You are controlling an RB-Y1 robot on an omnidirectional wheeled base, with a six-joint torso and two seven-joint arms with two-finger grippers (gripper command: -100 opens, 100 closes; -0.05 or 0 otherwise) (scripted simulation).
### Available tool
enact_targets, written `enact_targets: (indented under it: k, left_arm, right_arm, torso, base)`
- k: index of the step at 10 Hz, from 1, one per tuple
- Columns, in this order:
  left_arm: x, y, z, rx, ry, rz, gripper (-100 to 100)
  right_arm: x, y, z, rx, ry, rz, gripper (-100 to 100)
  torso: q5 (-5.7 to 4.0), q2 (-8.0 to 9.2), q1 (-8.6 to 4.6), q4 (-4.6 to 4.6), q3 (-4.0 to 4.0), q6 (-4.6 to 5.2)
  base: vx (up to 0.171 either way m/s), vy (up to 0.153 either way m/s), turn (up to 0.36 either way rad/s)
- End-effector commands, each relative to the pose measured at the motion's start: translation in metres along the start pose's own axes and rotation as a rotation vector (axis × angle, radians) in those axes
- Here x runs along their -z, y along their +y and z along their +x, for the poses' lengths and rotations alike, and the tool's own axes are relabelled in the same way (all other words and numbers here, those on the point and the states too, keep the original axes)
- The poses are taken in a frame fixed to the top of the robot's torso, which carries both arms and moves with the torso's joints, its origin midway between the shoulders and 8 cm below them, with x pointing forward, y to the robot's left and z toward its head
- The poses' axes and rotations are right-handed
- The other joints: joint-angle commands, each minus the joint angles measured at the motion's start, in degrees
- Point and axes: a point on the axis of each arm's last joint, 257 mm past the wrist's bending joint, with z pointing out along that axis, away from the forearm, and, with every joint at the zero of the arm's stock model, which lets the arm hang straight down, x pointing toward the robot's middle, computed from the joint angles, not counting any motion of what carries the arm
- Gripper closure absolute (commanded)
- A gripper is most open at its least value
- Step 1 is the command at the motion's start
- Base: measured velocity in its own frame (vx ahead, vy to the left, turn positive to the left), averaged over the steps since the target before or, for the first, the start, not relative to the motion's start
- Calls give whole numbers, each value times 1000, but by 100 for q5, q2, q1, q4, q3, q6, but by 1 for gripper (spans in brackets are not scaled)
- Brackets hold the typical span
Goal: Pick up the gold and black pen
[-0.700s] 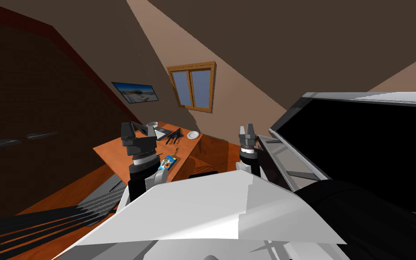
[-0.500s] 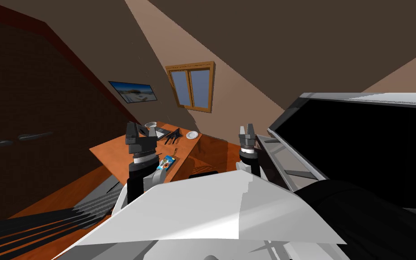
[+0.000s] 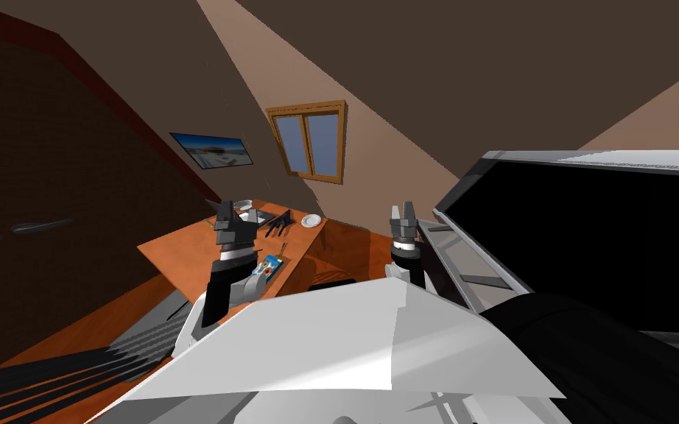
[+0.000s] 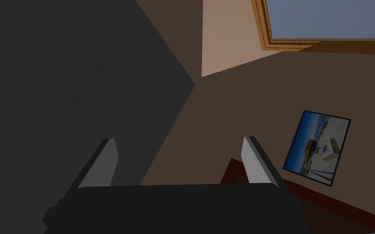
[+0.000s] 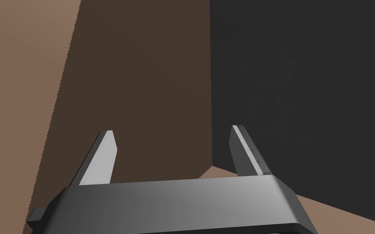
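You had 1 orange-brown wooden desk [image 3: 183, 246], 1 round white plate [image 3: 313, 220], 1 blue rectangular packet [image 3: 266, 267], 1 wood-framed window [image 3: 307, 141], 1 framed wall pic [image 3: 210, 149], plus left gripper [image 4: 178, 141] & right gripper [image 5: 170, 132], 2 total.

left gripper [image 3: 228, 210] over desk [image 3: 176, 249] | right gripper [image 3: 404, 210] apart, beside desk

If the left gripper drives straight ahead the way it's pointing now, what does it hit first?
Probably the brown wall; ahead of the left gripper, jaws open, nothing nearer shows, though depth is unclear.

Left pincer [image 4: 178, 139] and right pincer [image 5: 172, 129] are dark boxes with grey blades.
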Motion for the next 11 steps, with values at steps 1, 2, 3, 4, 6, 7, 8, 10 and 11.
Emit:
enact_targets:
  k: [1,2,3,4,6,7,8,10,11]
  left_arm:
    - [-1,21,-6,5,-1,-60,-100]
    - [-2,35,-13,11,-5,-96,-100]
    - [-1,40,-13,11,-6,-112,-100]
    - [-2,58,-23,18,-16,-162,-100]
    - [0,78,-33,26,-30,-220,-100]
    - [0,79,-33,26,-31,-226,-100]
    - [2,97,-45,36,-49,-273,-100]
    - [5,117,-58,49,-72,-329,-100]
    - [7,122,-58,49,-75,-351,-100]
  right_arm:
    - [0,0,0,0,0,0,0]
    - [0,0,0,0,0,0,0]
    - [0,0,0,0,0,0,0]
    - [0,0,0,0,0,0,0]
    - [0,0,0,0,0,0,0]
    - [0,0,0,0,0,0,0]
    - [0,0,0,0,0,0,0]
    - [0,0,0,0,0,0,0]
    - [0,0,0,0,0,0,0]
  torso:
    - [0,0,0,0,0,0]
    - [0,-2,-2,0,-1,1]
    - [-1,-4,-5,-1,-2,1]
    - [0,-3,-2,-1,-2,-1]
    - [0,-9,-2,-2,-5,1]
    - [0,-7,-2,-2,-4,0]
    - [0,-2,2,-1,-1,-1]
    - [1,-4,3,-1,-2,0]
    - [1,-8,3,-2,-5,0]
  base:
    - [14,-26,-28]
    - [17,-36,-68]
    - [17,-27,-19]
    - [22,-24,-32]
    - [29,-29,-37]
    - [11,-11,3]
    - [21,-14,-42]
    - [27,-14,-28]
    - [33,-17,-19]
